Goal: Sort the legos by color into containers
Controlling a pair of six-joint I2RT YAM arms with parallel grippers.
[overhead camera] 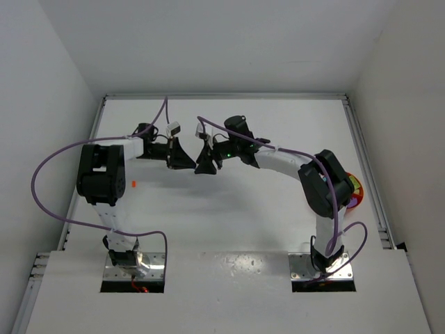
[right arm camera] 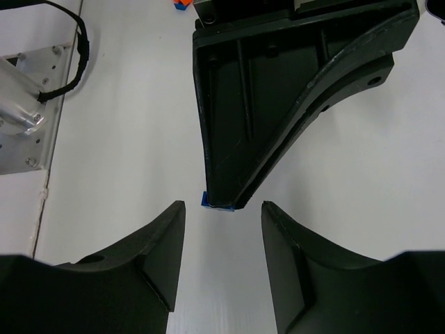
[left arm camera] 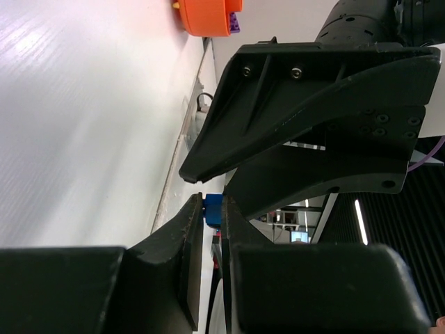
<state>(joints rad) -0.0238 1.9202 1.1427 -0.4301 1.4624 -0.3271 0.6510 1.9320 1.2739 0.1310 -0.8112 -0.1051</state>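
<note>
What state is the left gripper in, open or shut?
Shut. In the left wrist view, the left gripper pinches a small blue lego at its tips.

Nothing legible shows in any view. No word, number, brand mark or sign can be made out on the left gripper (overhead camera: 188,161), the right gripper (right arm camera: 222,216), the blue lego (left arm camera: 212,211) or the orange bowl (left arm camera: 205,21) at 3 o'clock on the table. A small lit screen (left arm camera: 300,237) far behind, at 4 o'clock in the left wrist view, is too small to read
</note>
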